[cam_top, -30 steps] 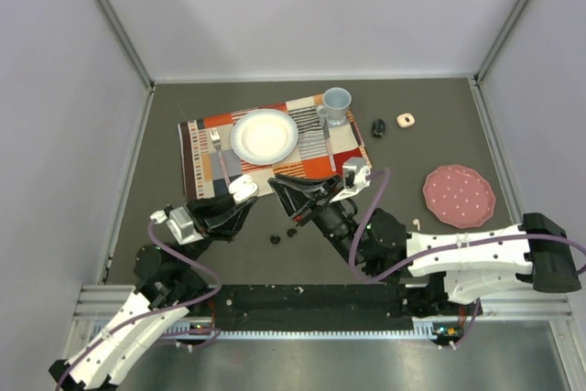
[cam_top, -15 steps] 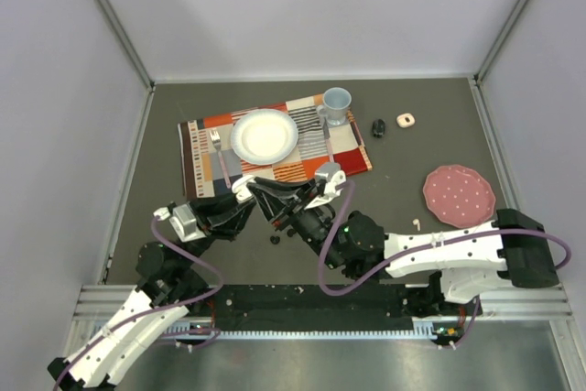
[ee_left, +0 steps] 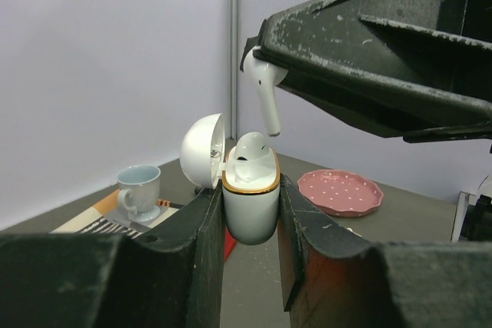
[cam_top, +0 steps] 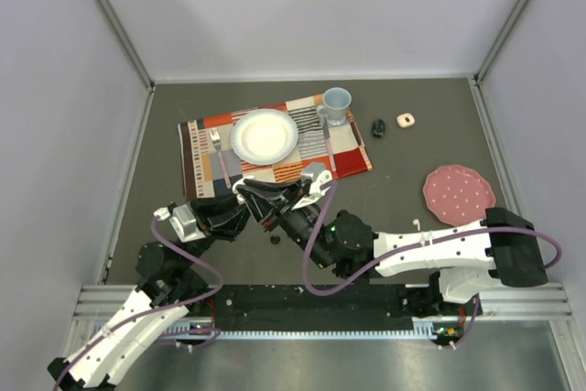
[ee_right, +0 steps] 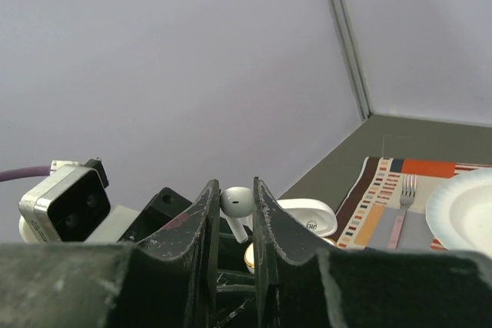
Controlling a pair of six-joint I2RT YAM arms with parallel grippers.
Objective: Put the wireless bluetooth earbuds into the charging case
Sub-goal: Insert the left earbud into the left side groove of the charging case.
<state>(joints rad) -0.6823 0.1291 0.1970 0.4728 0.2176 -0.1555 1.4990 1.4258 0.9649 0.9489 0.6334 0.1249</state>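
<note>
— White gloss plastic, mostly. The case (ee_left: 250, 213) is a smooth rounded shell with a gold rim, clamped upright in the left hand (ee_left: 248, 190) and held off the tabletop (cam_top: 421, 144). Its domed lid (ee_left: 202, 151) stands swung open to the left.

— And the buds?

— No bud rests in the case yet. The right hand (ee_right: 234, 193) is closed on a white one, the held bud (ee_left: 264, 91). It is pinched by the head with its stem pointing down, just above the case and not touching it.

— Anything in the way?

— That hand's scuffed black fingers (ee_left: 369, 59) loom over the case from the right, but no bud fills the opening. From above, the two hands meet at the near edge of a striped, checked mat (cam_top: 203, 144).

— What's around?

— On the mat are a round white plate (cam_top: 264, 135), a silvery fork (cam_top: 218, 151) and a pale blue cup (cam_top: 336, 104). On the dark grey matte tabletop, a scalloped pink dish (cam_top: 458, 196) with white dots sits at the right, with a stray white bud (cam_top: 417, 223) near it. A black bud (cam_top: 275, 240) lies just by the hands. At the back is a small black lump (cam_top: 377, 127) beside a small pale pink thing (cam_top: 406, 120).
</note>
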